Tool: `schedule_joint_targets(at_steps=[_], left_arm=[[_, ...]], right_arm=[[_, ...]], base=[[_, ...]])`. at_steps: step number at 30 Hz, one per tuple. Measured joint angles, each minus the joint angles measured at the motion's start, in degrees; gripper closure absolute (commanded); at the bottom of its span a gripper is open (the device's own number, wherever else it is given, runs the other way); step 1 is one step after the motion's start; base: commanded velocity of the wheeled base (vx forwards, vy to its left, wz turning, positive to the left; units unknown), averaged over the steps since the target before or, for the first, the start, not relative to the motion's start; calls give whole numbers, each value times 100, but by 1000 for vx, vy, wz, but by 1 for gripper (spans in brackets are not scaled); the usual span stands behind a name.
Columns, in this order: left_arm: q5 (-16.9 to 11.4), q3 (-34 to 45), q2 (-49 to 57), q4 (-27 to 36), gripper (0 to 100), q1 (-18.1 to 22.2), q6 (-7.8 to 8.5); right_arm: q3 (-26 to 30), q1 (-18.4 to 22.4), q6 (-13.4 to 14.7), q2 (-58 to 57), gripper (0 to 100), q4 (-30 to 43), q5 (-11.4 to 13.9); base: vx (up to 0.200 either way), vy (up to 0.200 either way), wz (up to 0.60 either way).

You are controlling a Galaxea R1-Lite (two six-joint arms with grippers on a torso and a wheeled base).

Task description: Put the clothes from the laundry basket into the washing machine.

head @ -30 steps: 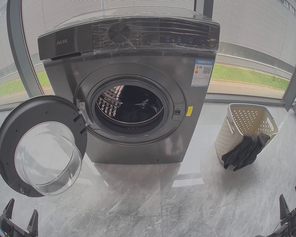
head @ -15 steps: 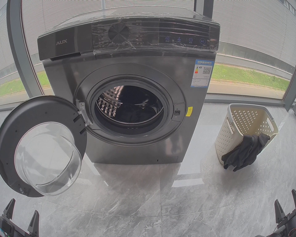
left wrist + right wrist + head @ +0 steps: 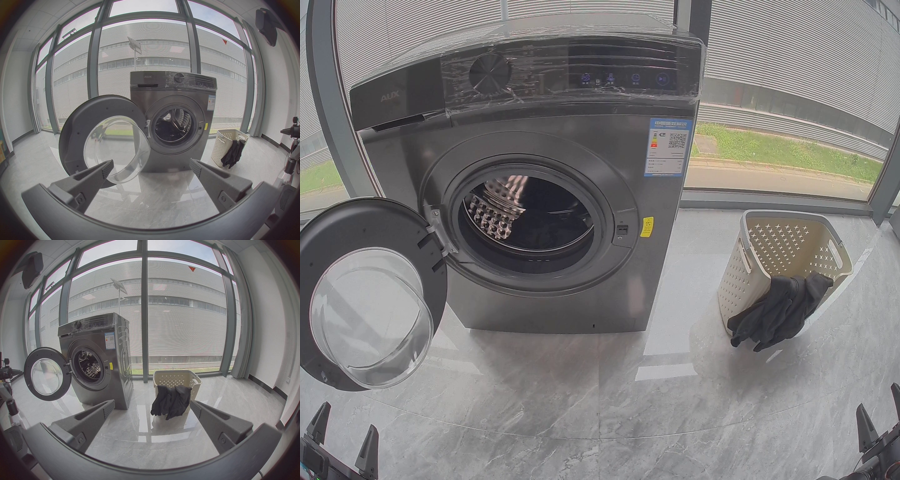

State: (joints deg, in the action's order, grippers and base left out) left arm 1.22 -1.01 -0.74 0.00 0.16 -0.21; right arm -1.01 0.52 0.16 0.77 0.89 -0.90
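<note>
The clothes (image 3: pixel 778 309), one dark garment, hung over the front rim of the basket (image 3: pixel 737 281), right of the washer (image 3: pixel 550 131). The door (image 3: pixel 356 228) stood open. The drum (image 3: pixel 506 212) possibly held something dark. The left hand (image 3: pixel 150 163) and right hand (image 3: pixel 151 403) were spread, empty, well apart from the basket. Pickup and loading apparently remained.

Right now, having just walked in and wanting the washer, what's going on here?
Nothing is being handled yet. The washer stands with its door swung wide open toward the robot's left. The left gripper and right gripper hang low above the floor, fingers open and empty. The basket sits on the floor on the washer's right, with a dark garment draped over its front rim, not yet picked up.
</note>
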Motion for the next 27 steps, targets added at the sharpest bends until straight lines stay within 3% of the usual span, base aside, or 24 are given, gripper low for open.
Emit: schedule_joint_targets(at_steps=[10, 25, 27], left_arm=[[-13, 0, -2, 0, 0, 0, -61], [-2, 0, -7, 0, 0, 0, -74], [0, 0, -7, 0, 0, 0, -74]], right_arm=[[0, 0, 2, 2, 0, 0, -7], [0, 0, 2, 5, 0, 0, -7], [0, -1, 2, 7, 0, 0, -5]], base=[[0, -20, 0], [0, -200, 0], [0, 0, 0]])
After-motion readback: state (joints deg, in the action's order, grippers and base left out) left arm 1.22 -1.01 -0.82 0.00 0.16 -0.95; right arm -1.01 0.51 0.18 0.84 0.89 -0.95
